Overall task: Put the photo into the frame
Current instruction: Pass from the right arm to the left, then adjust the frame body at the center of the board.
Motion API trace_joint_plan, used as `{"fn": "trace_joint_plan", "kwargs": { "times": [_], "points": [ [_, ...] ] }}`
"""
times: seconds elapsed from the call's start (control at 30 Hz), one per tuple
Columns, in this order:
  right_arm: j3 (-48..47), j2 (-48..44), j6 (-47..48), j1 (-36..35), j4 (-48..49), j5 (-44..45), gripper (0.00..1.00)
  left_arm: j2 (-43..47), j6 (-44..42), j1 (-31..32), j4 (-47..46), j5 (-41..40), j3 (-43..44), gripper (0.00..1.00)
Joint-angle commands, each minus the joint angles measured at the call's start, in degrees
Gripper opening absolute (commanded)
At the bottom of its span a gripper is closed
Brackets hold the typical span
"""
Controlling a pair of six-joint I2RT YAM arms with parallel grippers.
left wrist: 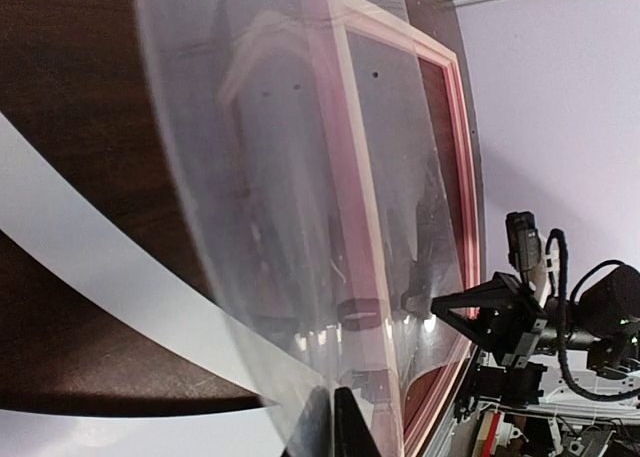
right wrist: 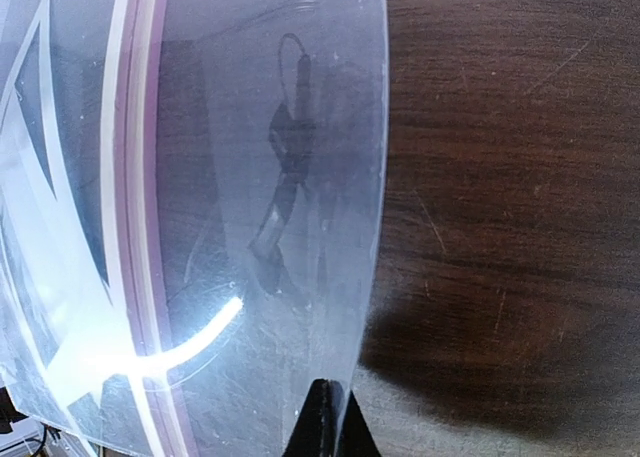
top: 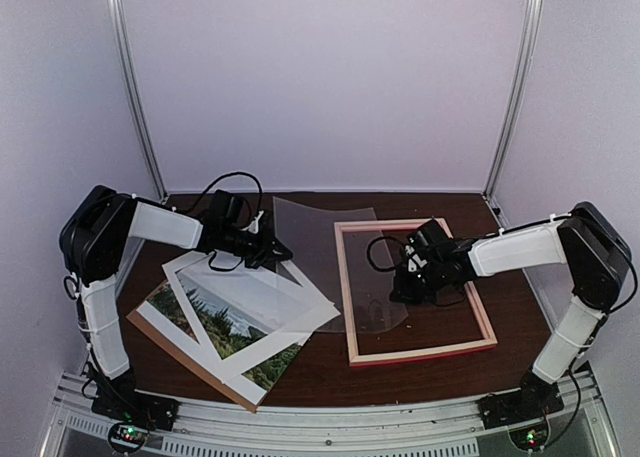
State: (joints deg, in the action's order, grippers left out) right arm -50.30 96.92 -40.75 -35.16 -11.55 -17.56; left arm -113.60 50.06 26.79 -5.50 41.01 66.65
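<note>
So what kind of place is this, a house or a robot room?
Most likely a small robot lab booth, not a house: plain pale walls with metal corner posts, two robot arms bolted to a metal rail, and a wooden table holding a pink frame.

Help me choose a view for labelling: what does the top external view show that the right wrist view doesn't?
Only top external: the left arm, the photo at the left, and the whole frame. Only right wrist: the right hand pinching the edge of the clear sheet, up close. Both: the clear sheet over a frame rail on the dark wooden table.
</note>
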Motion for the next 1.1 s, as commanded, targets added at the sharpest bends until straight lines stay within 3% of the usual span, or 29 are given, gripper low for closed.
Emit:
{"fn": "trace_joint_plan", "kwargs": {
  "times": [0.0, 0.13, 0.33, 0.57, 0.83, 1.07],
  "points": [
    [0.91, -2.14, -0.73, -0.56, 1.05, -0.84, 0.03, 2.3, -2.86, 0.46, 1.14, -1.61, 1.02, 0.01],
    [1.08, -2.49, -0.59, -0.6, 0.8, -0.84, 0.11, 2.74, -3.25, 0.46, 1.68, -1.57, 1.05, 0.0],
    [0.17, -3.88, 1.55, -0.36, -3.55, 1.92, 0.43, 5.06, -6.29, 0.38, 5.18, -1.68, 1.63, 0.0],
    [-2.35, -7.71, 7.91, 3.46, -13.2, 10.27, 0.68, 8.95, -9.07, 0.37, 11.66, -1.32, 0.82, 0.0],
    [-4.21, -9.7, 16.86, 13.75, -22.25, 17.28, 0.72, 11.92, -13.33, 0.37, 18.51, -3.19, 0.36, 0.0],
    [-3.69, -9.39, 21.14, 23.72, -23.92, 18.96, 0.71, 13.35, -16.88, 0.37, 24.39, -7.37, 0.71, 0.0]
  ]
}}
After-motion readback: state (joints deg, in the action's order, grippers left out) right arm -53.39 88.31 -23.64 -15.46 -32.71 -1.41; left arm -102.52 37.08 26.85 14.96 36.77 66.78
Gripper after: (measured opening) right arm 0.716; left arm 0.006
